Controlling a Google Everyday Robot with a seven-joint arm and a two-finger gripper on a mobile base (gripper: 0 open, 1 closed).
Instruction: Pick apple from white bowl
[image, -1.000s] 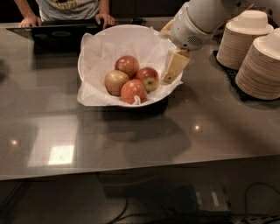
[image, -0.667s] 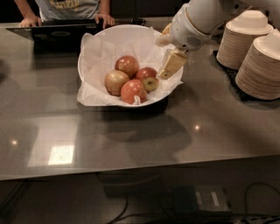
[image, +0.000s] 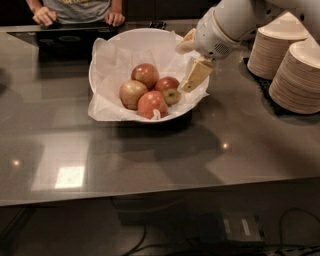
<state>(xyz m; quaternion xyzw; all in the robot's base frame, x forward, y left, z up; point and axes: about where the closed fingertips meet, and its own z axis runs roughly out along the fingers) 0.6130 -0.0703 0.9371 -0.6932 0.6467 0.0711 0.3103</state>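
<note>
Hovering over the right rim of the wide, shallow white bowl (image: 150, 32) lined with crumpled white paper, my claw (image: 182, 69) is open and empty. In the one camera view its two tan fingers (image: 197, 75) are spread, one above the other. The round, dark red apple with a yellow-green patch (image: 167, 86) lies in the bowl just beside my lower finger, at the right of the heap. It touches a lighter orange-red apple (image: 151, 103) in front, with a pale tan-yellow apple (image: 132, 93) and a fourth red apple (image: 146, 75) close by. I judge the step in hand is the reach. To do it well I should come down straddling the dark apple across its free sides and keep the lower finger from bunching the paper. I should close only once the apple sits deep between the fingers. The bowl rests on the glossy grey worktop (image: 150, 165) and could slide if I nudge its rim.
</note>
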